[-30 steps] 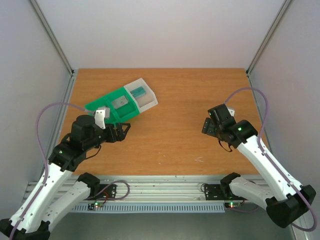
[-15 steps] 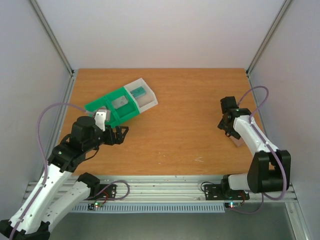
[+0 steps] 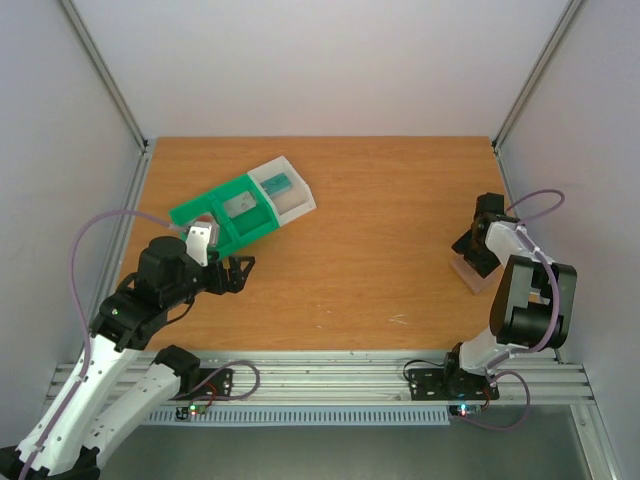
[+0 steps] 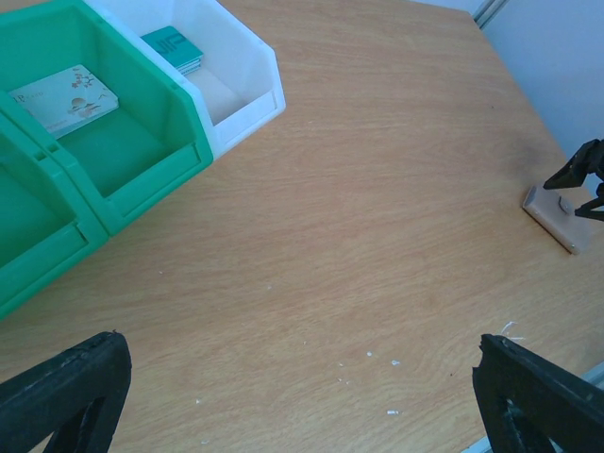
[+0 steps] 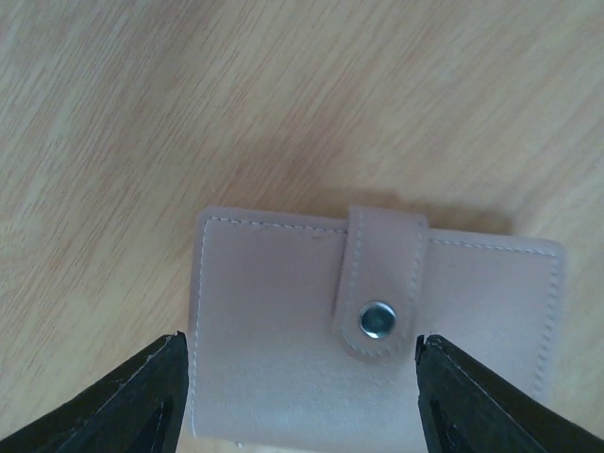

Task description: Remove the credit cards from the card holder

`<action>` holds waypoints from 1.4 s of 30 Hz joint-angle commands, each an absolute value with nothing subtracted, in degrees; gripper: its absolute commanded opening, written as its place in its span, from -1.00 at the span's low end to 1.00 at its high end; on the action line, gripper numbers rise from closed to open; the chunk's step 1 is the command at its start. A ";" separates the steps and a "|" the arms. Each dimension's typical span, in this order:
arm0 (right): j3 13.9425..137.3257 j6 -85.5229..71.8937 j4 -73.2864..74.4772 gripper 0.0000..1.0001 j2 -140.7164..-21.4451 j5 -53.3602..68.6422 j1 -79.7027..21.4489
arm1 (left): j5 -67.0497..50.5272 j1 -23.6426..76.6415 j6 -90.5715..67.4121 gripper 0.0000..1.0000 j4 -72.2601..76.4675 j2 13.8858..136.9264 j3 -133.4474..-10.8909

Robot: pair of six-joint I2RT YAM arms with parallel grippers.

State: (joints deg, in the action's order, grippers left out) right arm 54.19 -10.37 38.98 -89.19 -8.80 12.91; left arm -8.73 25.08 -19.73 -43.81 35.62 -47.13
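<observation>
Right hand (image 5: 300,349) is standing part-open, well to the right of the tray (image 4: 151,193), its two fingers pointing down over the card holder (image 5: 274,311). Whether they are touching it cannot be told. Left hand (image 3: 238,272) is hovering just in front of the tray, jaws spread wide and holding nothing. Table (image 3: 380,220) is carrying all items. Tray is lying askew, with green compartments and one white compartment at its far right end. Card holder, pale pink, is lying flat and closed, strap snapped down, well apart from the tray. Pale card (image 4: 64,97) is resting in a green tray compartment; teal card (image 4: 173,49) is sitting in the white one.
</observation>
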 commanded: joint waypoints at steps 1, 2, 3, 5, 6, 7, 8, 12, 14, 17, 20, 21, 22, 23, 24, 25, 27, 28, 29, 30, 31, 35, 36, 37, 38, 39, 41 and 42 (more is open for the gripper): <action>54.21 -8.85 35.54 0.33 -92.28 -3.88 13.67 | -8.52 24.79 -18.20 0.99 -43.13 35.98 -47.64; 54.23 -8.90 35.45 0.33 -92.71 -2.86 13.69 | -8.67 24.79 -18.20 0.99 -43.08 36.08 -47.68; 54.18 -8.96 35.24 0.33 -92.99 -1.71 13.66 | -8.84 24.79 -18.19 0.99 -42.99 36.17 -47.64; 53.77 -9.05 34.59 0.32 -93.18 1.35 13.70 | -9.01 24.79 -18.21 0.99 -42.81 36.23 -47.68; 53.52 -9.10 34.36 0.31 -93.24 2.46 13.68 | -8.93 24.79 -18.20 0.99 -42.83 36.36 -47.64; 53.20 -9.06 34.12 0.31 -93.29 3.38 13.66 | -8.76 24.79 -18.15 0.99 -42.94 36.35 -47.71; 52.93 -9.04 33.93 0.30 -93.39 4.29 13.66 | -8.66 24.79 -18.11 0.99 -43.05 36.38 -47.72; 51.82 -9.17 32.86 0.28 -94.11 8.28 13.11 | -8.93 24.79 -18.19 0.99 -42.68 36.14 -47.49; 51.54 -9.16 32.83 0.28 -93.98 8.77 12.17 | -9.45 24.79 -17.90 0.99 -42.32 36.25 -47.38; 51.10 -9.21 32.74 0.28 -93.39 9.96 9.85 | -9.88 24.79 -17.89 0.99 -42.56 36.41 -47.45; 50.56 -10.12 33.17 0.27 -92.84 11.43 6.99 | -12.05 24.79 -16.66 0.99 -41.60 35.98 -46.98; 50.20 -10.57 33.03 0.28 -92.60 11.81 5.51 | -12.39 24.79 -16.58 0.99 -41.31 35.64 -46.68; 49.85 -10.89 32.83 0.28 -92.46 12.08 4.40 | -12.50 24.79 -16.46 0.99 -41.16 35.37 -46.57; 49.64 -11.16 32.85 0.27 -92.41 12.12 3.11 | -12.27 24.79 -16.44 0.99 -41.14 35.14 -46.50; 49.50 -11.38 32.89 0.27 -92.45 12.19 1.98 | -11.89 24.79 -16.48 0.99 -41.26 34.78 -46.50; 49.41 -11.71 32.97 0.27 -92.58 12.54 0.87 | -11.45 24.79 -16.58 0.99 -41.52 34.51 -46.49; 49.39 -12.30 33.00 0.27 -92.65 12.78 -2.16 | -10.72 24.77 -16.61 0.99 -41.63 33.89 -46.43; 49.47 -12.57 33.04 0.27 -92.68 12.70 -3.75 | -10.56 24.78 -16.61 0.99 -41.59 33.76 -46.34; 49.49 -12.91 33.05 0.27 -92.58 12.66 -5.23 | -10.35 24.78 -16.61 0.99 -41.46 33.60 -46.32; 49.56 -13.19 33.12 0.27 -92.52 12.66 -6.74 | -10.25 24.79 -16.57 0.99 -41.48 33.73 -46.40; 49.65 -13.40 33.13 0.27 -92.40 12.66 -8.41 | -10.12 24.79 -16.53 0.99 -41.42 33.88 -46.45; 49.88 -14.21 32.99 0.26 -92.51 12.29 -14.65 | -10.02 24.79 -16.52 0.99 -41.85 34.38 -46.71; 49.92 -14.42 32.96 0.26 -92.54 12.19 -16.19 | -9.98 24.79 -16.52 0.99 -41.90 34.52 -46.68; 49.92 -14.76 32.92 0.25 -92.55 12.10 -17.53 | -9.89 24.79 -16.52 0.99 -42.04 34.60 -46.75; 49.97 -15.03 32.88 0.24 -92.43 12.11 -18.98 | -9.87 24.79 -16.52 0.99 -42.09 34.61 -46.76; 50.01 -15.44 32.79 0.24 -92.40 12.09 -20.87 | -9.83 24.79 -16.52 0.99 -42.13 34.57 -46.76; 50.16 -16.67 32.70 0.22 -92.19 11.96 -23.99 | -9.87 24.79 -16.52 0.99 -42.19 34.60 -46.88; 50.37 -17.37 32.77 0.22 -92.20 12.00 -25.62 | -10.08 24.79 -16.52 0.99 -42.10 34.58 -46.93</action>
